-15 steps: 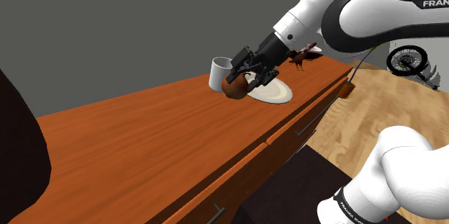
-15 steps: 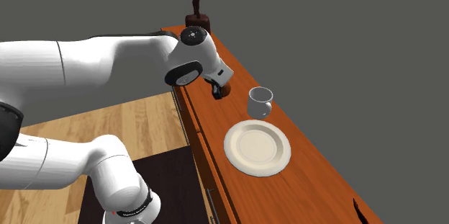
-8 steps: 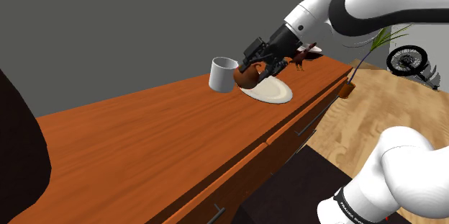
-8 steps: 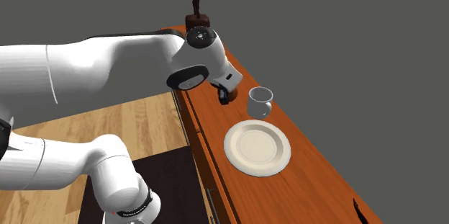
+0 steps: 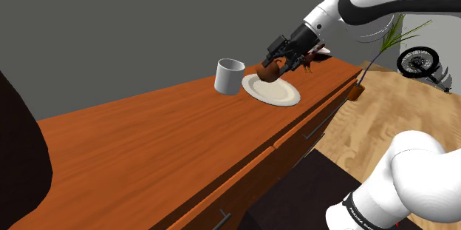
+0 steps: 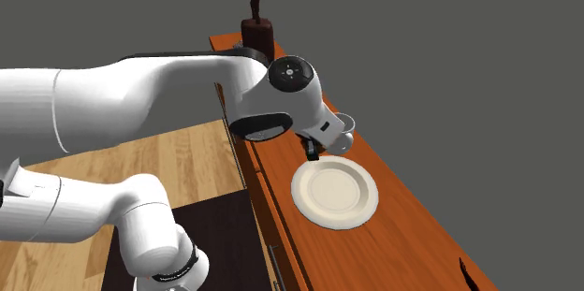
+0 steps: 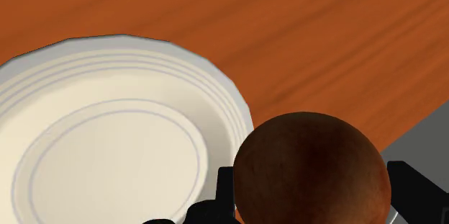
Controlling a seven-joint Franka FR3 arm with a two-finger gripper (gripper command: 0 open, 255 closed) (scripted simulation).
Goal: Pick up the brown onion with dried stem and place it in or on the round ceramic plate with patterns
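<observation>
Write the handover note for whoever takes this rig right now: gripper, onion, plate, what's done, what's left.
The gripper has its jaws shut on the brown onion, which it holds in the air.
The plate lies bare on the wooden top, next to the white cup. The onion hangs by the plate's rim, on the side towards the cup, not over the middle.
Done: onion grasped and lifted off the top.
Left: bring it over the plate's middle, lower it, open the jaws, pull back.
</observation>
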